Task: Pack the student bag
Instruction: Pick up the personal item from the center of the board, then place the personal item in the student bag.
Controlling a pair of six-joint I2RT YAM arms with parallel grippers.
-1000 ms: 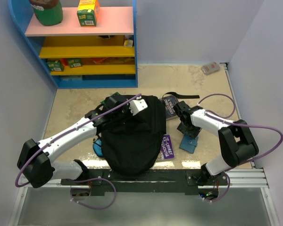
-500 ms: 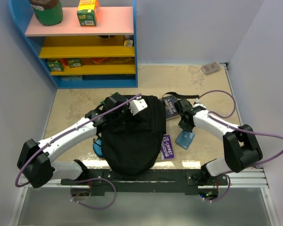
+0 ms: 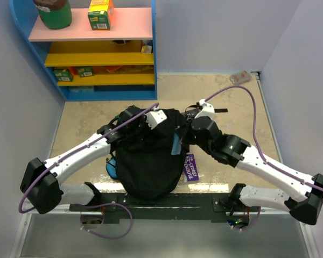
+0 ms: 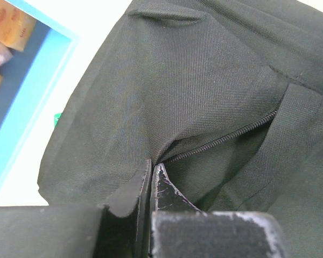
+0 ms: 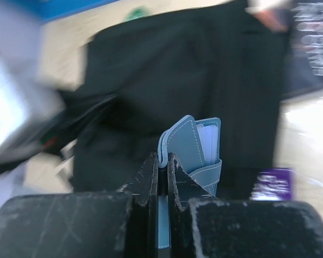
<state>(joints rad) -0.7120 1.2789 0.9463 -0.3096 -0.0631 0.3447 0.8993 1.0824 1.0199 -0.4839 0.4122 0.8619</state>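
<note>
Jaws clamped: left gripper [image 4: 151, 167] on student bag [image 4: 204, 80], right gripper [image 5: 162, 159] on blue booklet [image 5: 187, 144] above it.

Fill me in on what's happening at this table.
Two robot arms are packing a black bag. The left gripper is pinched shut on the bag's fabric beside the zip, holding it up. The right gripper is shut on a small blue case and holds it over the bag, not yet inside. A purple book lies on the table beside the bag.
</note>
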